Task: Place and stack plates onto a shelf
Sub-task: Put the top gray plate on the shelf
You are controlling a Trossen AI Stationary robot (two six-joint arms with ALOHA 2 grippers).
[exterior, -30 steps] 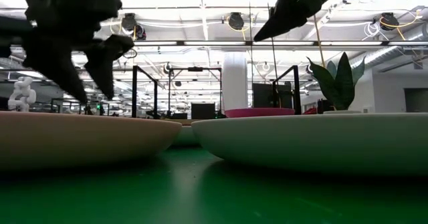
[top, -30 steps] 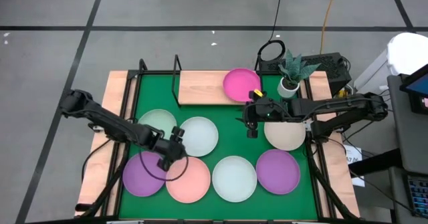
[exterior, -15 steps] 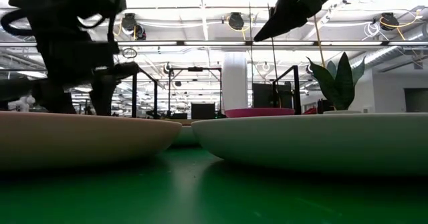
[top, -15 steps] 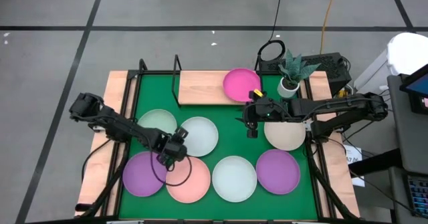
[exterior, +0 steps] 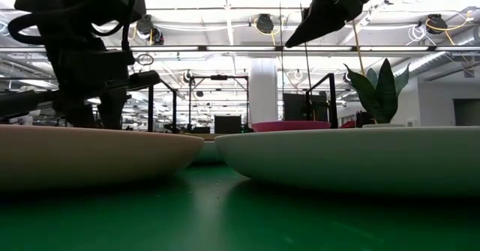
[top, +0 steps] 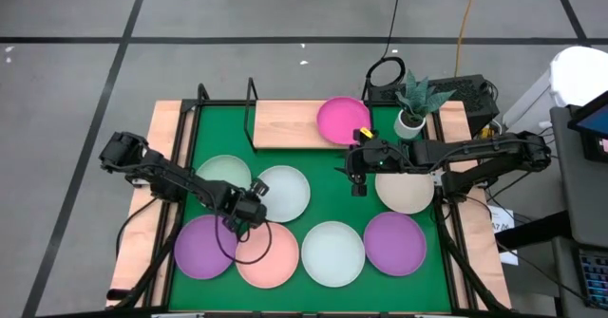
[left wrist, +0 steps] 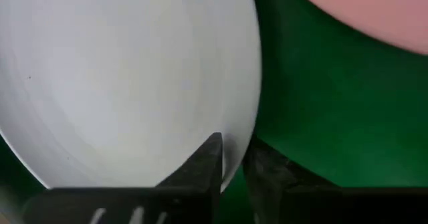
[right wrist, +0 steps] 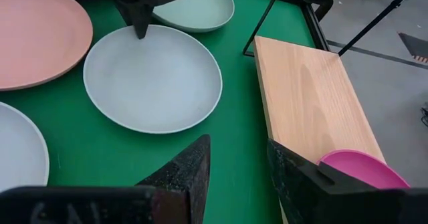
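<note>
A pale white plate lies flat on the green mat. My left gripper is down at its near-left rim, shut on it. Around it on the mat lie a mint plate, two purple plates, a salmon plate, another pale plate and a beige plate. A magenta plate sits on the right end of the shelf's wooden board. My right gripper hangs open above the mat between the shelf and the beige plate. My left gripper pinches the pale plate's rim at its near-left side. One finger stands inside over the plate's hollow and the other finger outside over the mat. The fingers point down from above. The plate lies flat on the mat.
A potted plant stands at the back right, beside the shelf. Black wire uprights rise at the shelf's left end, and a black frame runs along the mat's sides. Bare mat shows between the shelf and the plates.
My left gripper has come down onto the near-left rim of the pale plate, and its fingers have drawn together on that rim. The plate has stayed flat on the mat.
</note>
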